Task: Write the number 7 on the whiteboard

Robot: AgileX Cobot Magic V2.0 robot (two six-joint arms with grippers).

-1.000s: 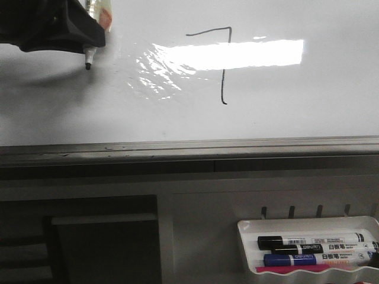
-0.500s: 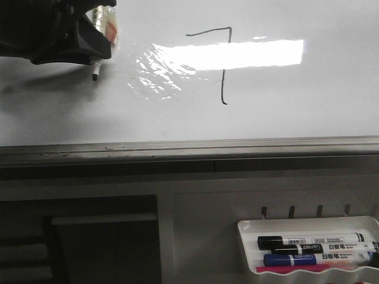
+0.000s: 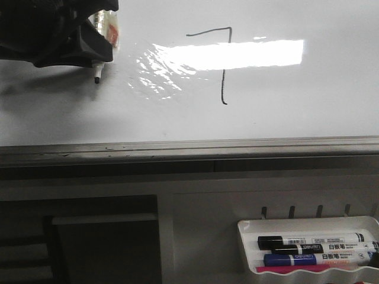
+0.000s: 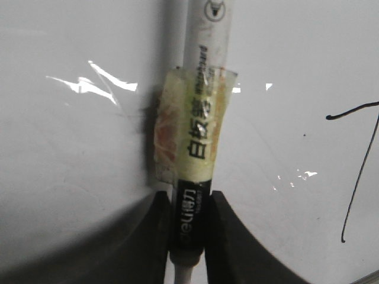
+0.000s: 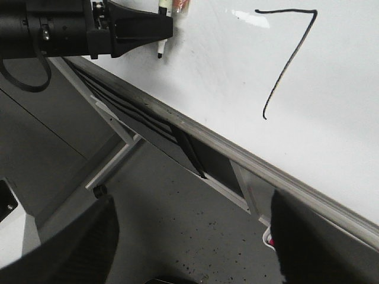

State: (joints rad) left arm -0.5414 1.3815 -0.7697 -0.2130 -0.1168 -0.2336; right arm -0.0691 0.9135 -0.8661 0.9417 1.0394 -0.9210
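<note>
The number 7 (image 3: 223,86) stands in thin black line near the middle of the whiteboard (image 3: 296,118), partly washed out by a bright glare. My left gripper (image 3: 98,56) is at the board's upper left, well left of the 7, shut on a black whiteboard marker (image 3: 96,74) wrapped in yellowish tape. Its tip points down, close to the board. The left wrist view shows both fingers clamping the marker (image 4: 188,213) with the 7 (image 4: 358,177) off to one side. My right gripper (image 5: 189,236) is open and empty, below the board's rail, looking at the 7 (image 5: 288,65).
A grey metal rail (image 3: 189,148) runs along the board's lower edge. A white tray (image 3: 296,222) at the lower right holds several markers (image 3: 314,248). A dark boxy shape (image 3: 100,236) sits at the lower left. Speckled dark floor (image 5: 195,201) lies under the right gripper.
The left gripper with the marker has shifted a little right and down the board; its tip now sits lower. The 7 is unchanged.
</note>
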